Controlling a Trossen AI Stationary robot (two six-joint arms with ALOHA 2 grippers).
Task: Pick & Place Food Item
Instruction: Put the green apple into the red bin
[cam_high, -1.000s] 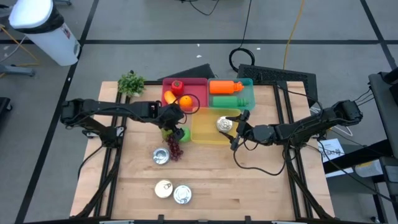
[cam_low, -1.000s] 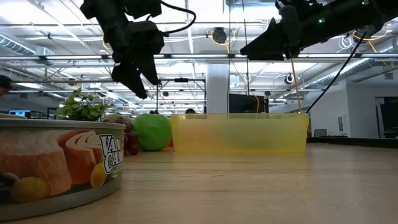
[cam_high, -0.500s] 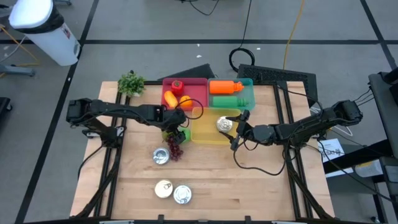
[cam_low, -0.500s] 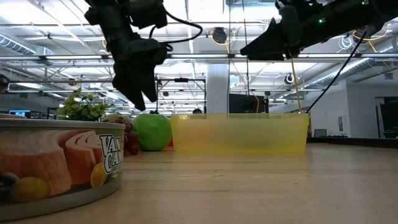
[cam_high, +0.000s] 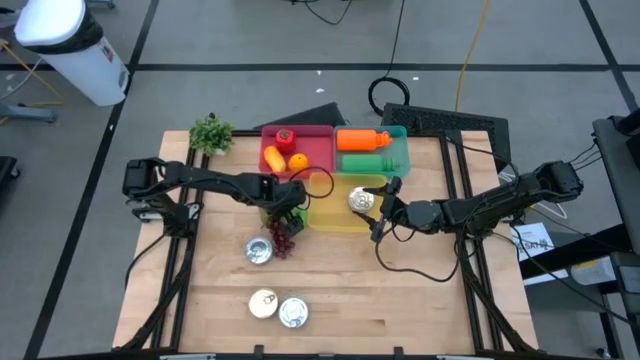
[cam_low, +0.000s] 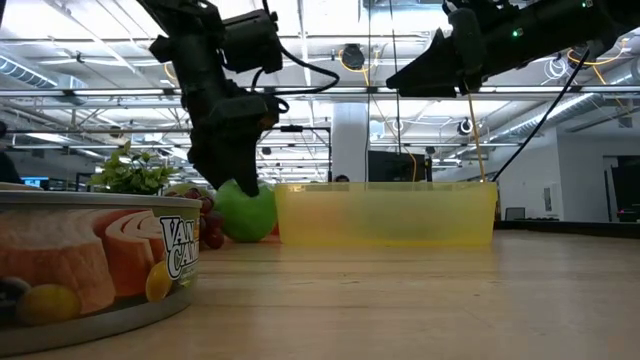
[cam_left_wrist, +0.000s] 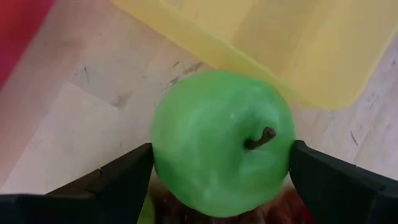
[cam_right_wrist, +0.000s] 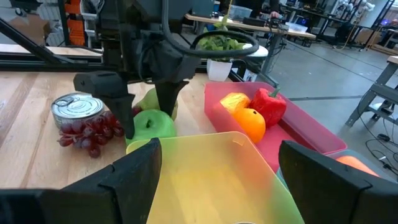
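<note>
A wooden table seen from above, with two dark robot arms reaching in from its left and right edges.

Near the table's far-left corner sits a small leafy plant. The left gripper has its fingers spread wide, one on each side of a green apple; whether they touch it cannot be told. The apple rests on the table near the centre, just beside the near-left corner of a yellow bin. Touching or just beside the apple, toward the near edge, lies a bunch of dark red grapes, and next to the grapes stands a tin can. Two more cans sit close together near the near edge.

Along the far edge, a red bin holds a red pepper, an orange and a yellow item. Right of it, a teal bin holds an orange bottle and a green object. The yellow bin, just in front of these, holds a can at its right end.

The right gripper hovers over the yellow bin's right end, fingers apart and holding nothing.
</note>
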